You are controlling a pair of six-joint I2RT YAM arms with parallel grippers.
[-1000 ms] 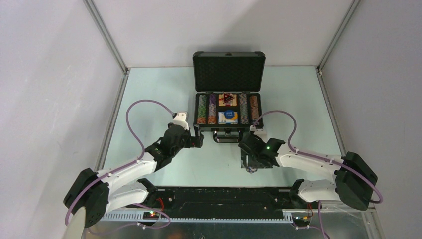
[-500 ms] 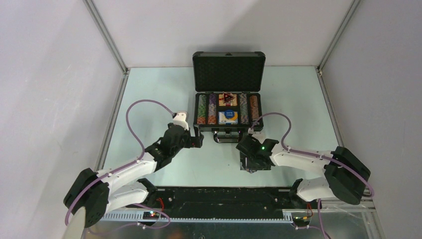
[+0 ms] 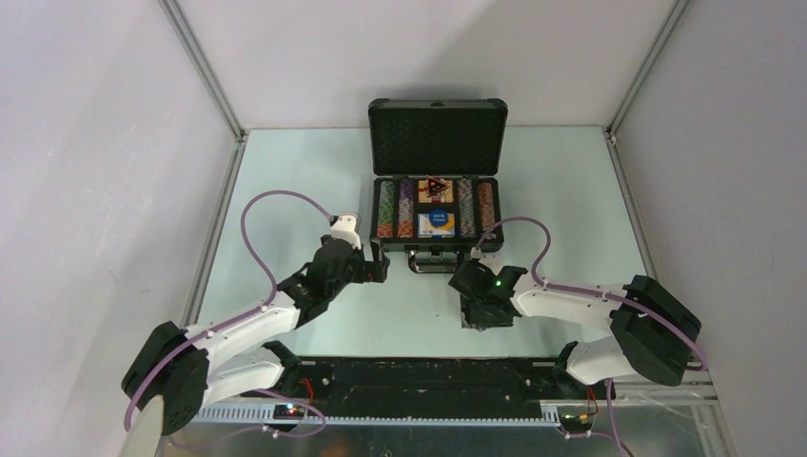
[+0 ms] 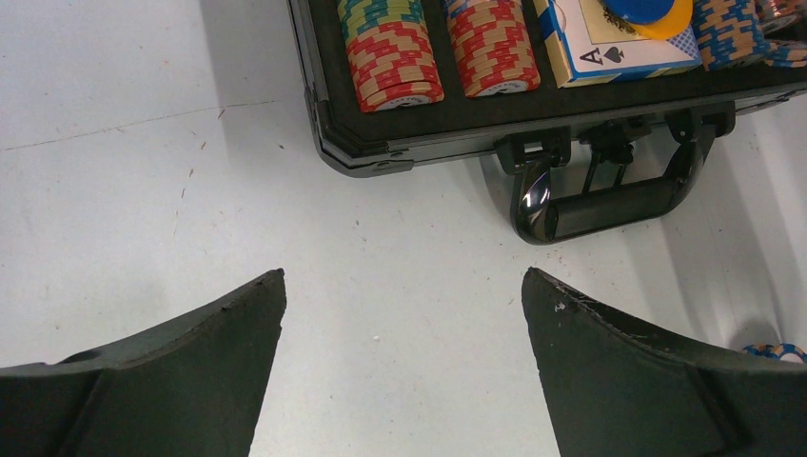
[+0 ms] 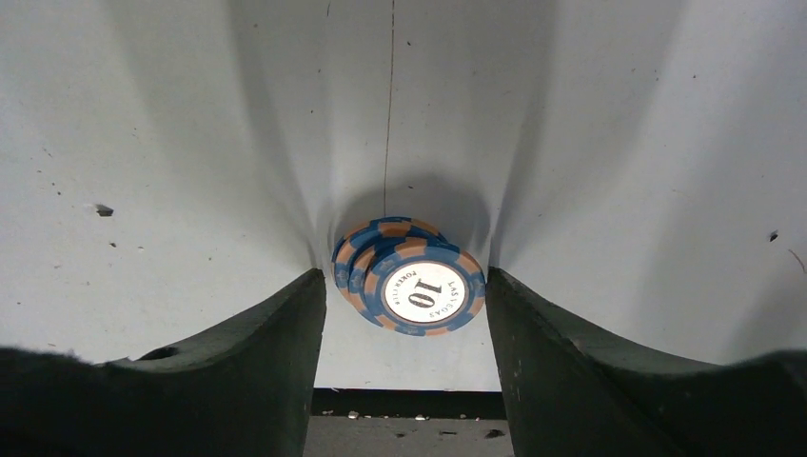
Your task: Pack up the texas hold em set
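The dark grey briefcase stands open at the table's middle back, lid upright, with rows of striped chips, a red card box with the dark triangular marker on it, and a blue card box inside. My right gripper points down in front of the case. In the right wrist view its jaws straddle a small leaning stack of blue and orange chips on the table, open, with little clearance. My left gripper is open and empty near the case's front left corner.
The case handle sticks out toward me between the two grippers. The left wrist view shows red and green chip rows and an orange and blue button on the card box. The table's dark front edge is right behind the right fingers.
My right arm has come down a little and its gripper has settled closer around the loose chips. The left arm has not moved.
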